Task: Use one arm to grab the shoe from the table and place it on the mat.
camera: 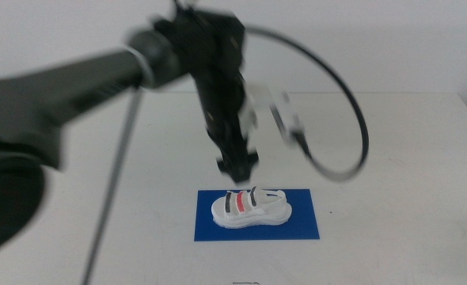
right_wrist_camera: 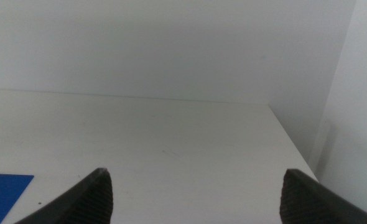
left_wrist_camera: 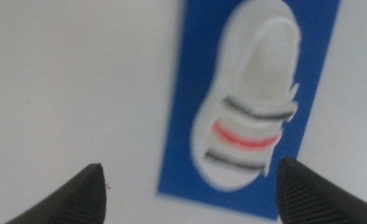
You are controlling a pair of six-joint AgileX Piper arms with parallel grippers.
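- The left gripper (camera: pixel 239 165) hangs just above the shoe, with a clear gap under its tips in the middle view; its 2 dark jaws are spread wide and hold nothing, as the left wrist view shows with the shoe on the mat between them.
- The shoe (camera: pixel 250 207) lies flat on its sole on the blue mat (camera: pixel 305 226), fully inside the mat's edges, with its long side along the mat's long side. Its 2 black straps and 1 red strap face up.
- The mat lies on the white table (camera: pixel 408 158), near the front edge and about the middle between left and right.
- The left arm (camera: pixel 67 87) reaches in from the left, and its black cable (camera: pixel 352 111) loops out to the right of the wrist.
- The right gripper (right_wrist_camera: pixel 193 196) waits off to the side, its jaws wide apart and empty, with only a corner of the mat in its wrist view.
- Judged from this layout, the placement looks done, so the risk lies in the retreat.
- A dip or a sideways swing of the open jaws could clip a strap and drag the shoe off the mat.
- The hanging cable loop could also brush the shoe or shift the thin mat if the arm sweeps low.
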